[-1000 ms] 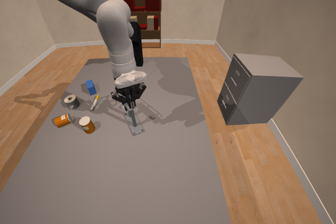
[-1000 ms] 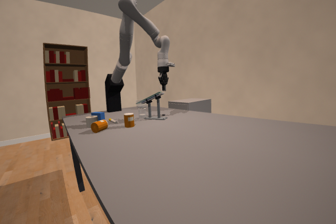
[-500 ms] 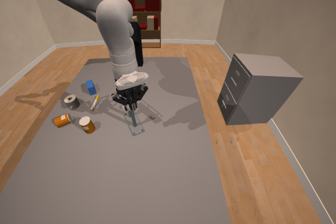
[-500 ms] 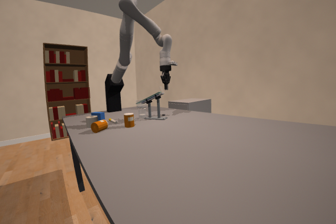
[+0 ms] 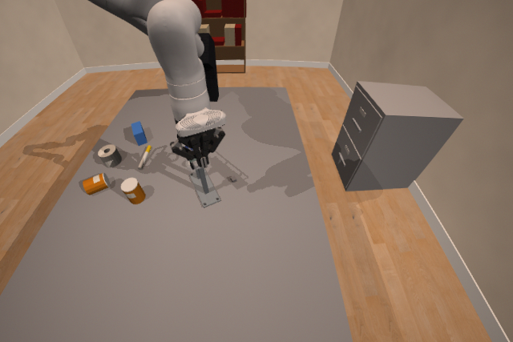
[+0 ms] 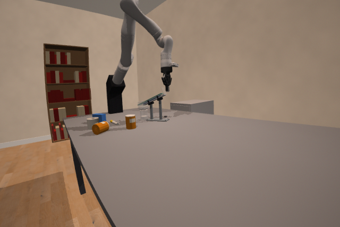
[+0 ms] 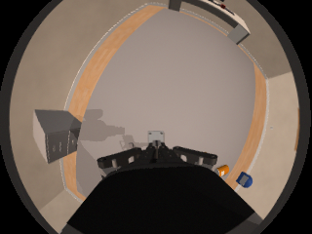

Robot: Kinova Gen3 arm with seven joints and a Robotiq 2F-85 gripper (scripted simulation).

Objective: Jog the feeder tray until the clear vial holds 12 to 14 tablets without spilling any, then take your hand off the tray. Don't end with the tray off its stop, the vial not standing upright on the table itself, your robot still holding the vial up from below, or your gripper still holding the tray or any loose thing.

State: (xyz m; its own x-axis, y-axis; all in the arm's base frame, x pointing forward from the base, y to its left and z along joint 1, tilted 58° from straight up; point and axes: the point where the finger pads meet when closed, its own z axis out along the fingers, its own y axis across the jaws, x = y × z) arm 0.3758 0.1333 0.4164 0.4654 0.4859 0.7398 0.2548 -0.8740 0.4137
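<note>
The feeder tray (image 6: 152, 99) is a clear slanted plate on two grey posts with a flat base (image 5: 209, 198) (image 6: 158, 119). It slopes down to the left in the exterior view. The clear vial (image 6: 143, 114) stands upright on the table below the tray's low end; I cannot make out tablets in it. My gripper (image 5: 201, 162) (image 6: 167, 90) (image 7: 156, 144) is shut and empty. It points down just above the tray's raised end; I cannot tell whether it touches the tray. In the top view the gripper hides most of the tray and the vial.
Left of the tray are an upright orange bottle (image 5: 133, 190) (image 6: 130, 121), an orange bottle (image 5: 94, 183) (image 6: 100, 127) on its side, a tape roll (image 5: 109, 154) (image 6: 92, 122), a blue block (image 5: 139, 132) (image 6: 99, 116) and a marker (image 5: 144, 156). A small dark block (image 5: 232, 179) lies right of the stand. A filing cabinet (image 5: 389, 135) stands beside the table.
</note>
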